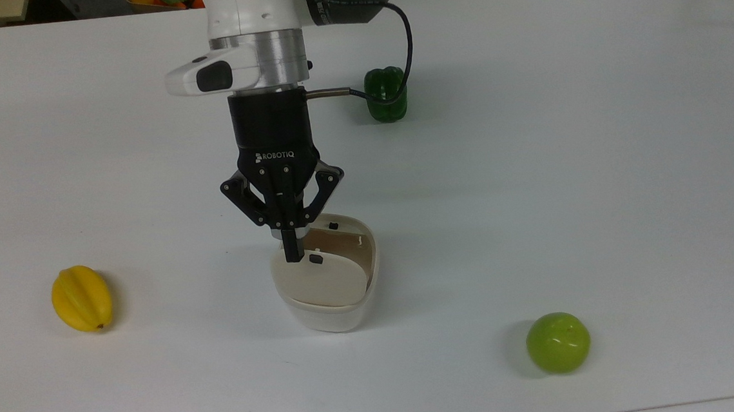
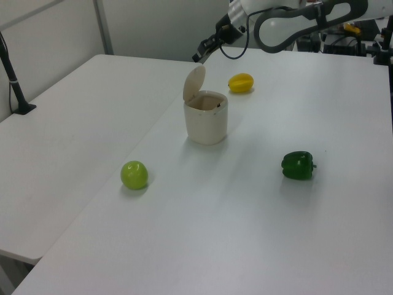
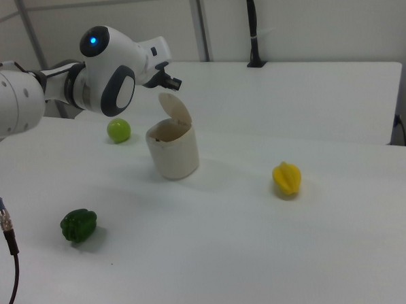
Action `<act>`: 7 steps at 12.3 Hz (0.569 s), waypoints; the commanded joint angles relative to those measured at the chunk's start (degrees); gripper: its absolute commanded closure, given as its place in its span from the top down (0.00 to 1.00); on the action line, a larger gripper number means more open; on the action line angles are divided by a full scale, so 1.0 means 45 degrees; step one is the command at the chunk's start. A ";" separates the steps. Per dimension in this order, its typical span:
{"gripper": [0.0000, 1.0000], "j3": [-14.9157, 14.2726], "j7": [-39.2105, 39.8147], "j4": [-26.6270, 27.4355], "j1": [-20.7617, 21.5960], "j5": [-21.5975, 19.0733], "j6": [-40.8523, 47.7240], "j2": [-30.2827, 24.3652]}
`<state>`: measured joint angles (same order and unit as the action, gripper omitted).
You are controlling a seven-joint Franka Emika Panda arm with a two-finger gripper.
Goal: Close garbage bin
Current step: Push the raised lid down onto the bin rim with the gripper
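The garbage bin (image 1: 326, 319) is a cream-white tub in the middle of the white table, also seen in the left view (image 2: 206, 120) and the right view (image 3: 173, 150). Its beige lid (image 1: 320, 280) stands raised on its hinge, nearly upright (image 2: 194, 83) (image 3: 175, 110), so the inside is open to view. A small black latch button sits on the lid. My gripper (image 1: 291, 253) is shut, with nothing between its fingers. Its tip hangs just over the lid's upper edge (image 2: 198, 58) (image 3: 175, 83). I cannot tell if it touches the lid.
A yellow star fruit (image 1: 81, 298) lies at the top view's left, a green bell pepper (image 1: 386, 95) behind the arm's cable, and a green apple (image 1: 558, 342) at the lower right. A second white table (image 2: 73, 123) adjoins at the left view's left.
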<state>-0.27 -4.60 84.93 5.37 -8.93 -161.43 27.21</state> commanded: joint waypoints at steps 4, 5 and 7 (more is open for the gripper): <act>0.00 -0.0155 0.0181 -0.0025 0.0174 0.0461 0.1278 0.0087; 0.00 -0.0155 0.0162 -0.0044 0.0174 0.0461 0.1476 0.0067; 0.00 -0.0155 0.0162 -0.0025 0.0194 0.0461 0.1731 0.0028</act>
<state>-0.28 -4.59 84.92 5.46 -7.41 -156.78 27.93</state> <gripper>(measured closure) 0.996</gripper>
